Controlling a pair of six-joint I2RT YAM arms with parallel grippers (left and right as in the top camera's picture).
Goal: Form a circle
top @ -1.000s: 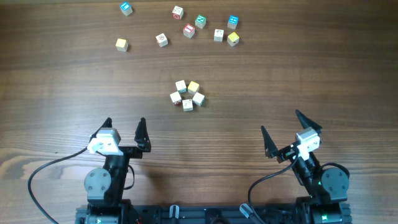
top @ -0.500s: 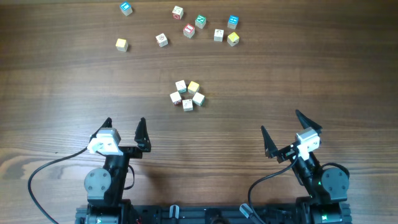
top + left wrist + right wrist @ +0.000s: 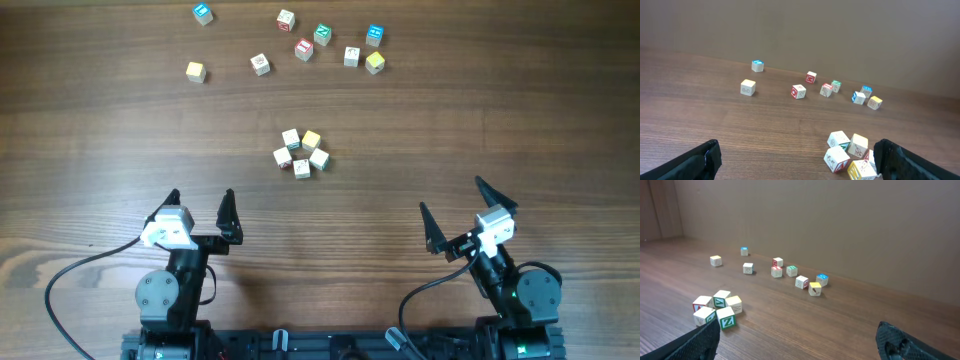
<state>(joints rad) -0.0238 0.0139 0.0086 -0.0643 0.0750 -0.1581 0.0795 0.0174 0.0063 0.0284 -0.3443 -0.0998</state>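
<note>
Five cubes form the circle (image 3: 301, 153) — nine loose cubes (image 3: 304, 49) beyond.

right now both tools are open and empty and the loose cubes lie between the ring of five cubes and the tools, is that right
Not quite. The left tool and right tool are open and empty, but the loose cubes lie beyond the ring of five cubes, on its side away from the tools, not between. The overhead view shows it.
</note>
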